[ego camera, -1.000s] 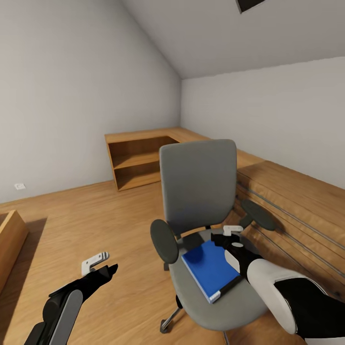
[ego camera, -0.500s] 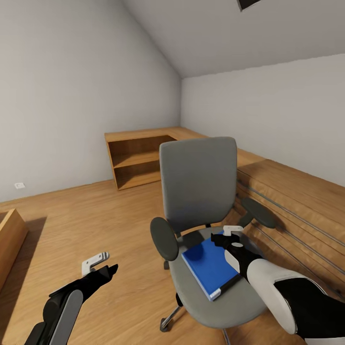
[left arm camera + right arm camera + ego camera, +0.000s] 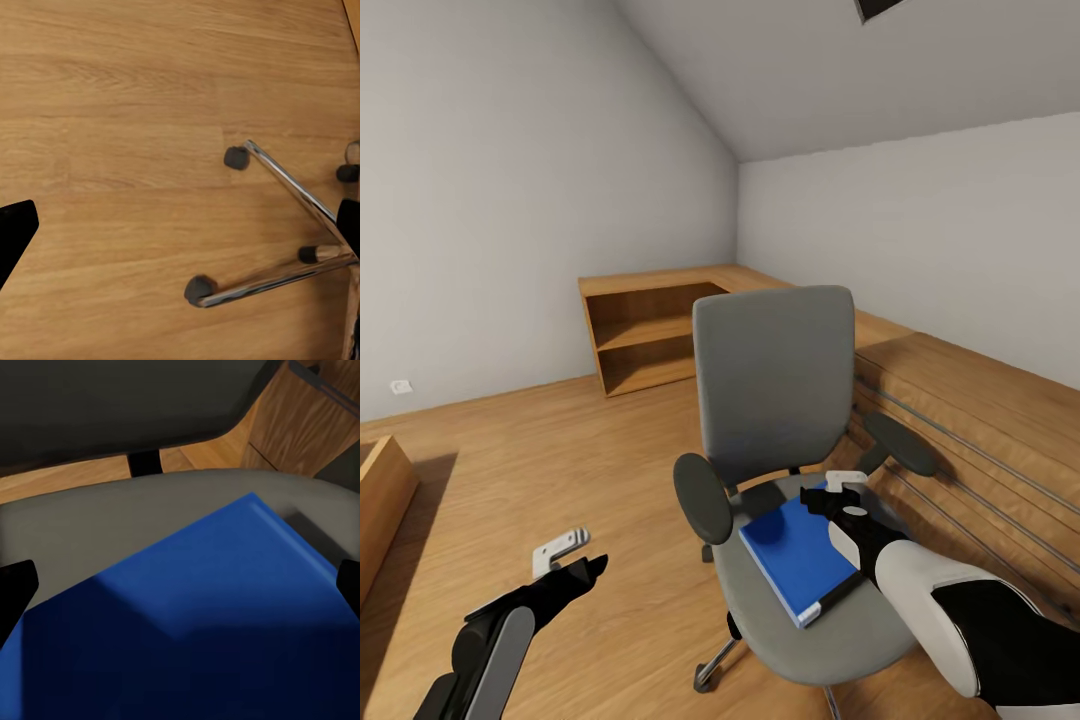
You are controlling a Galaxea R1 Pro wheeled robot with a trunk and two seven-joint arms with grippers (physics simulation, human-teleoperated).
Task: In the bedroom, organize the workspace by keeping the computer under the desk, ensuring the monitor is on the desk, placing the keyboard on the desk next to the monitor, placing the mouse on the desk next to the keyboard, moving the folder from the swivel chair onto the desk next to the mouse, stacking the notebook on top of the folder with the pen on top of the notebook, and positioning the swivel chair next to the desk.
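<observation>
Folder (image 3: 797, 560) and swivel chair (image 3: 775, 385) are the task's things in sight — the bright-blue folder is seen lying flat on the grey seat, roughly centred between the two black armrests, its pale edge turned away from the backrest. Low wooden shelving (image 3: 650, 335) is seen behind the chair, well apart from it.

The right gripper (image 3: 847, 492) is held just above the folder's corner nearest the backrest. In the right wrist view the blue cover (image 3: 187, 622) is spread beneath the camera and a dark fingertip is seen at either side of the frame, so the jaws are judged to be spread wide, with nothing between them. Contact with the folder cannot be confirmed.

The left gripper (image 3: 572, 556) is held over bare wood floor beside the chair, well apart from the seat. The chair's chrome spokes and castors (image 3: 285, 225) are seen in the left wrist view, but the spacing of the left fingers cannot be told.

The folder is judged to be light, thin and fairly stiff, with a smooth cover likely to slip. Lying flush on soft upholstery, it offers little to pinch from above — an edge or corner is the likely place to take hold, with one finger pressed into the cushion beneath it.
</observation>
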